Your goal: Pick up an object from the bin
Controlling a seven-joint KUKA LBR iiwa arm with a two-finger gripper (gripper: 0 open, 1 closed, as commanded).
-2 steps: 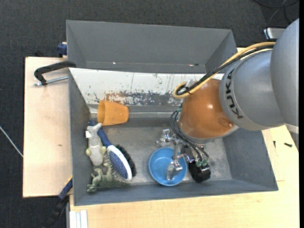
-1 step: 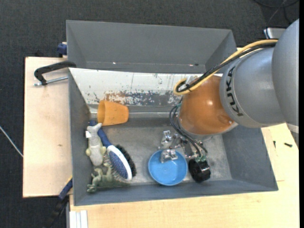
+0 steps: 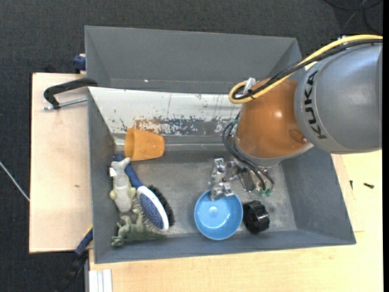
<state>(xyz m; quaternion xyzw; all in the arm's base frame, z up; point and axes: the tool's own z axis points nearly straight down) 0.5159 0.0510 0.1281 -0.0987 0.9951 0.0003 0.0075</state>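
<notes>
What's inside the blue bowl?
The part of the bowl you can see looks bare inside, just smooth blue. The gripper hangs over its far rim, so that bit of the inside is hidden.

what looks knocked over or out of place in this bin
The orange cup lies on its side by the back wall of the bin, left of centre. The brush and green toy animal lie jumbled at the front left. The blue bowl by the end effector sits upright. Nothing looks spilled or broken.
</notes>
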